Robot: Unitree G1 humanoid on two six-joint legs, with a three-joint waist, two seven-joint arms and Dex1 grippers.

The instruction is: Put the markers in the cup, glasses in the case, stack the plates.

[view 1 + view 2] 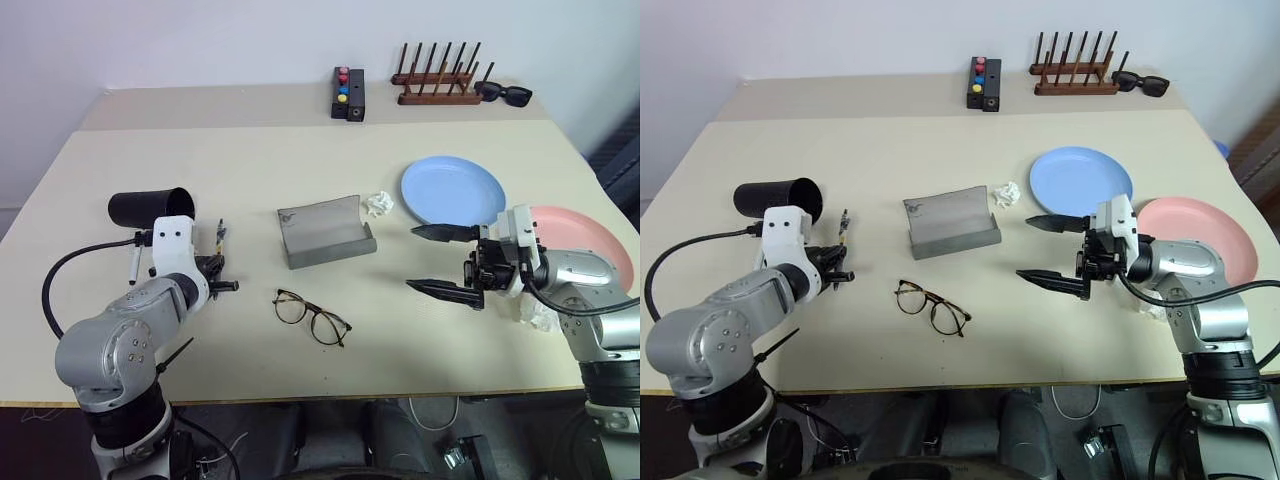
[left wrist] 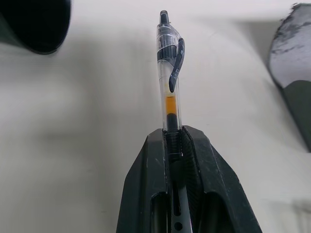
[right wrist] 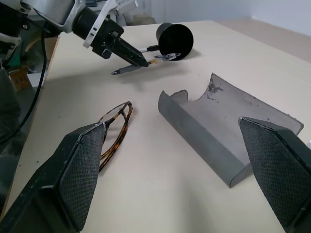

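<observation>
My left gripper [image 2: 173, 133] is shut on a clear-bodied pen with a dark clip [image 2: 170, 73], held just above the table and pointing toward the cup. The black cup [image 1: 150, 207] lies on its side at the far left. A white marker [image 1: 133, 263] lies beside it, partly behind my left arm. The tortoiseshell glasses [image 1: 311, 317] rest near the front middle. Behind them the grey case [image 1: 325, 233] stands open. My right gripper [image 1: 411, 258] is open and level, pointing left toward the case. The blue plate [image 1: 452, 190] and the pink plate [image 1: 590, 235] lie side by side at the right.
A crumpled paper ball [image 1: 379, 204] sits between the case and the blue plate, and another [image 1: 540, 312] lies under my right arm. A black button box [image 1: 347, 94], a wooden rack [image 1: 437, 80] and black sunglasses [image 1: 503, 94] line the back.
</observation>
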